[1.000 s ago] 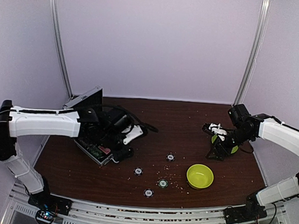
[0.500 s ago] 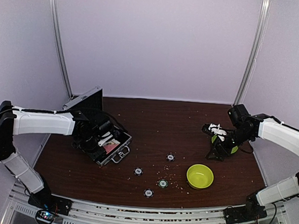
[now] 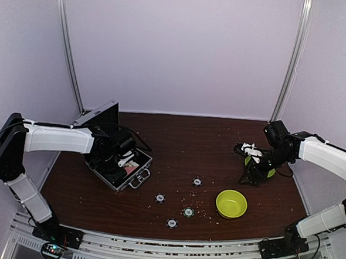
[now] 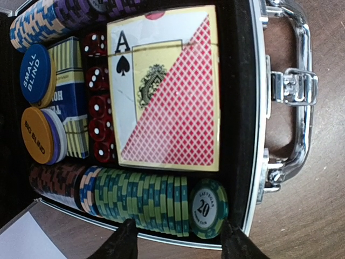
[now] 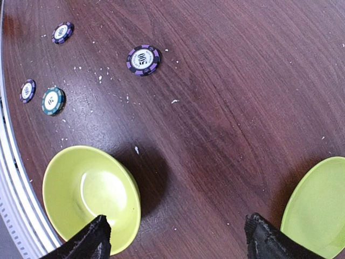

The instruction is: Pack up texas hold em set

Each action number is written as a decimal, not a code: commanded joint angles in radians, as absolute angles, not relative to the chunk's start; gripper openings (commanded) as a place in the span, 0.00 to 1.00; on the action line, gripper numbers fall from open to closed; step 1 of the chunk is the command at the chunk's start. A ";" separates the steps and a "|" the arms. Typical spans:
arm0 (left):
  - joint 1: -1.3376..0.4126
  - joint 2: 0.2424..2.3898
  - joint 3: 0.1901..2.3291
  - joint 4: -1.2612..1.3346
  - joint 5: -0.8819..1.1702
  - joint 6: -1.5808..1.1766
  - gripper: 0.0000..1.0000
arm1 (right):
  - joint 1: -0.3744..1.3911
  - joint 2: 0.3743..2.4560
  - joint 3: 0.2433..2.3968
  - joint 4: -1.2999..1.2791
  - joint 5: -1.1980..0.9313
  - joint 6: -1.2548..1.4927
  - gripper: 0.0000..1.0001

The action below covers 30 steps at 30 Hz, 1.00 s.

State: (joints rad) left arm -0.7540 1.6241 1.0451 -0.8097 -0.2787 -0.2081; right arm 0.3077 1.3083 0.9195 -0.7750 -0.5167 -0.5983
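The silver case [image 3: 136, 175] of the texas hold em set lies open at the table's left, lid [image 3: 97, 116] up. Inside are a card deck [image 4: 167, 91], red dice [image 4: 98, 102], a blue SMALL BLIND button [image 4: 35, 74], an orange BIG BLIND button [image 4: 36, 135] and rows of chips. A green "20" chip [image 4: 208, 209] leans at the end of the green row [image 4: 145, 202]. My left gripper [image 4: 180, 243] [image 3: 123, 160] hovers open over that row, holding nothing. Several loose chips [image 3: 188, 212] [image 5: 143, 59] lie mid-table. My right gripper [image 5: 172, 240] [image 3: 242, 164] hangs open above bare wood.
A lime-green bowl [image 3: 231, 203] [image 5: 91, 197] sits near the front right. Another lime-green bowl [image 5: 318, 210] [image 3: 271, 171] lies under the right arm, mostly hidden from above. The case handle [image 4: 302, 97] faces the table's middle. Pale crumbs dot the wood.
My left gripper has pulled back left from the case's front corner to above the chip rows inside. The right arm has not moved.
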 commanded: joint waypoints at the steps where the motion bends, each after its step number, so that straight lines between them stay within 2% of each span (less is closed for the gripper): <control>1: -0.745 1.647 1.070 -0.796 -0.343 -0.207 0.54 | 0.306 1.316 0.942 -0.785 -0.518 -0.603 0.87; 9: -0.724 1.635 1.062 -0.824 -0.427 -0.231 0.54 | 0.306 1.322 0.943 -0.786 -0.518 -0.601 0.86; 18: -0.710 1.621 1.067 -0.827 -0.418 -0.224 0.53 | 0.307 1.325 0.943 -0.787 -0.517 -0.600 0.86; 23: -0.712 1.554 1.090 -0.836 -0.327 -0.216 0.53 | 0.305 1.325 0.944 -0.787 -0.518 -0.600 0.87; 30: -0.789 1.462 1.140 -0.771 -0.066 -0.192 0.55 | 0.307 1.328 0.946 -0.788 -0.520 -0.601 0.87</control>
